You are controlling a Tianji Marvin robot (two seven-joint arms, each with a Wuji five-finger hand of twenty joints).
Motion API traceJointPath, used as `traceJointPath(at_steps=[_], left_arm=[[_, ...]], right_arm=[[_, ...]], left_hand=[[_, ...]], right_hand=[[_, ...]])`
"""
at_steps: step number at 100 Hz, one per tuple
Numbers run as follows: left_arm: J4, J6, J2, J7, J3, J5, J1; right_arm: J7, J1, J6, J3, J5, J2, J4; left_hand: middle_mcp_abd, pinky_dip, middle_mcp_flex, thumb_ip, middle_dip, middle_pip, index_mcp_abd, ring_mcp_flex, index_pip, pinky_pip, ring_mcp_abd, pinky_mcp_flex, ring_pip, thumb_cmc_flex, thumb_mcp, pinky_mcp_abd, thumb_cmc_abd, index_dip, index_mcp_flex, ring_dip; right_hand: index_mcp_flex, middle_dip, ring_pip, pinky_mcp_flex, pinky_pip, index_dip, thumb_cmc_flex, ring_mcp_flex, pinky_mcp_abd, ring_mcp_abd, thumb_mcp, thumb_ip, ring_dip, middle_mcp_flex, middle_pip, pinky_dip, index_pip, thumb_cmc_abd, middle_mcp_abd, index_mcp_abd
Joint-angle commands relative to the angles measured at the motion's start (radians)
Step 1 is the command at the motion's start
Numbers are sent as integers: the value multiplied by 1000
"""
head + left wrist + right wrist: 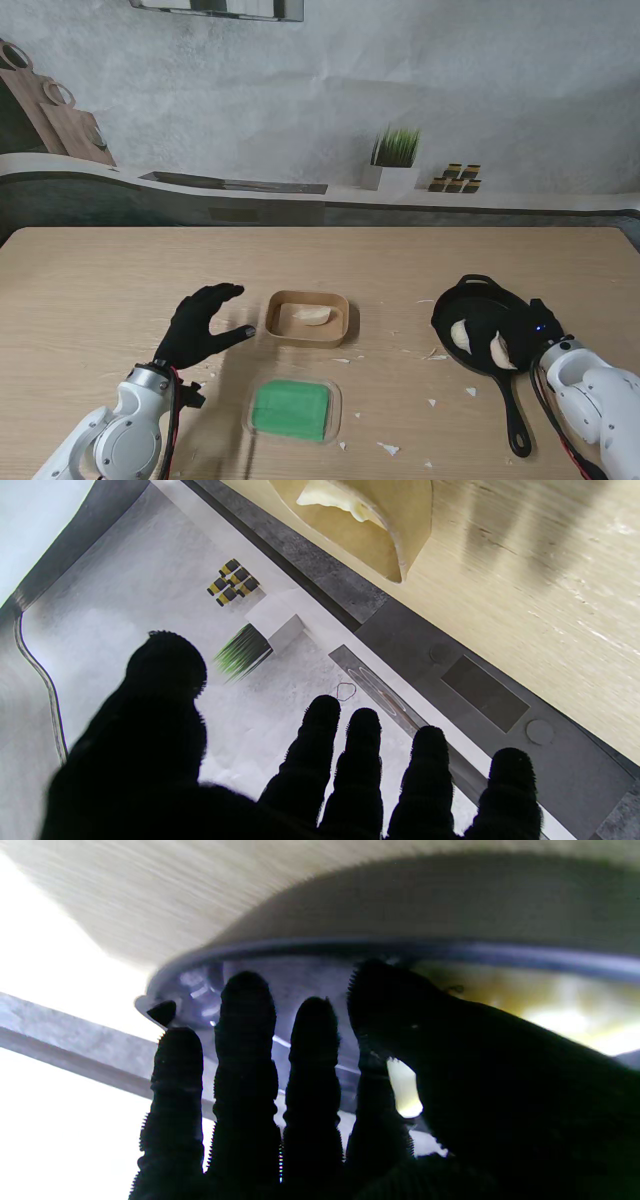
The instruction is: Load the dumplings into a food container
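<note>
Pale wood bench, scattered with small white scraps toward its near right part. Item: brown food container, open, near the middle of the bench, holding one dumpling; its rim and the dumpling also show in the left wrist view. Item: green-topped lid or tray, nearer to me than the container, lying flat. Item: black skillet at the right, handle pointing toward me, with two pale dumplings visible inside. Left robot hand: black-gloved, fingers spread, holding nothing, just beside the container's left wall, thumb tip toward it; contact cannot be told. Right robot hand: mostly hidden at the skillet's near right edge; the right wrist view shows its fingers reaching over the pan rim toward a pale dumpling, with thumb and forefinger drawn near each other, but whether they hold anything cannot be told. Step in hand, as judged: fetching a further dumpling from the skillet, one being already loaded. Next move calls for a light pinch on the soft dumpling, a lift clear of the rim, and a carry leftward to the container, which the left robot hand seems placed to steady.
</note>
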Motion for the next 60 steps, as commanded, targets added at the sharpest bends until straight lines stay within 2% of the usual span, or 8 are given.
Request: traceJointPath(at_steps=[1, 6, 8, 13, 24, 42, 52, 60], left_arm=[[-2, 0, -1, -14, 2, 2, 0], [0, -1, -1, -13, 2, 4, -1], [0, -1, -1, -13, 2, 5, -1], [1, -2, -1, -11, 3, 6, -2], [2, -3, -1, -9, 3, 9, -3], [5, -6, -1, -7, 3, 14, -4], [5, -9, -1, -7, 1, 16, -3], [6, -13, 0, -5, 0, 19, -3]], right_arm=[[30, -17, -17, 1, -17, 2, -15], [34, -19, -37, 6, -31, 5, -18], [38, -20, -44, 9, -35, 6, -21], [44, -23, -61, 16, -39, 8, -27], [34, -25, -97, 25, -57, 12, -38], [86, -30, -169, 44, -37, 11, -72], [103, -35, -192, 47, -29, 10, -85], [124, -43, -204, 52, -20, 8, -99]], left_hand=[[21, -1, 6, 30, 10, 3, 3, 17, -15, -48, -14, -16, -1, 25, -6, -32, 16, 12, 5, 14], [20, -1, 4, 30, 11, 3, 4, 18, -15, -48, -14, -16, -1, 24, -6, -31, 16, 12, 3, 14], [21, -1, 5, 30, 11, 3, 4, 18, -15, -48, -14, -16, 0, 25, -6, -31, 13, 12, 4, 14], [19, -2, 3, 30, 11, 3, 5, 17, -15, -49, -16, -17, -1, 24, -4, -33, 14, 12, 2, 14], [19, -2, 2, 30, 11, 3, 3, 18, -14, -50, -16, -19, 0, 22, -4, -32, 11, 13, 0, 14], [18, -3, 2, 30, 11, 4, 2, 17, -12, -51, -18, -21, -1, 20, -1, -33, 9, 13, -2, 14], [18, -3, 1, 30, 11, 3, 2, 17, -11, -51, -16, -22, -1, 20, 0, -34, 8, 14, -1, 14], [18, -3, 1, 30, 11, 4, 1, 18, -10, -51, -17, -22, -1, 18, 1, -32, 6, 14, 0, 14]], right_hand=[[-190, -5, -61, -92, -62, -20, -47, -184, -26, -28, 31, 112, 38, -203, -16, 5, -237, 35, -33, 34], [-308, -12, -111, -143, -104, -64, -51, -304, -51, -43, 23, 117, 32, -341, -50, 6, -294, 33, -48, -19], [-355, -26, -133, -156, -132, -115, -51, -344, -58, -49, 19, 118, 32, -396, -62, 29, -307, 33, -54, -42], [-430, -37, -162, -181, -162, -149, -44, -414, -76, -60, 14, 118, 25, -493, -83, 37, -347, 33, -65, -101], [-471, -61, -212, -202, -199, -170, -48, -495, -96, -64, 12, 116, 1, -585, -112, 53, -404, 21, -73, -164], [-349, -75, -282, -212, -238, -122, -34, -536, -106, -76, 29, 118, -37, -577, -127, 74, -413, 12, -109, -188], [-226, -70, -281, -203, -240, -49, -29, -518, -108, -79, 42, 119, -38, -514, -116, 85, -329, 1, -126, -214], [-130, -66, -278, -201, -242, -9, -17, -497, -108, -81, 50, 120, -37, -444, -118, 90, -279, 1, -141, -193]])
